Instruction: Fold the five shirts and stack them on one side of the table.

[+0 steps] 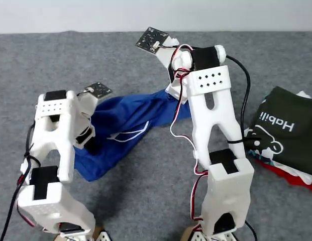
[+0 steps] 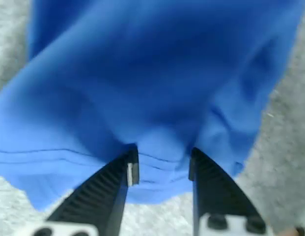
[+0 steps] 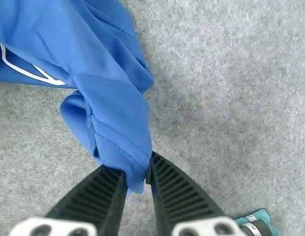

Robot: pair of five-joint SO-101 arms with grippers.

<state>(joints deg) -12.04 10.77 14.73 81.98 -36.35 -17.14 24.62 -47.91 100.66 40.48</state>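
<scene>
A blue shirt (image 1: 126, 128) with a white line print lies stretched across the grey table between the two arms. My left gripper (image 2: 162, 160) is part open around a bunched fold near the blue shirt's (image 2: 157, 88) hem; in the high view it (image 1: 91, 142) sits at the shirt's left end. At the shirt's right end my right gripper (image 3: 137, 172) is shut on a corner of the blue shirt (image 3: 113, 98), and that corner is lifted off the table. In the high view the right gripper (image 1: 177, 93) is partly hidden behind its own arm.
A stack of folded shirts stands at the table's right edge, with a dark green shirt (image 1: 286, 128) on top and a red one (image 1: 291, 178) beneath. A teal edge (image 3: 256, 219) of that stack shows near the right gripper. Grey felt (image 1: 156, 186) covers the table.
</scene>
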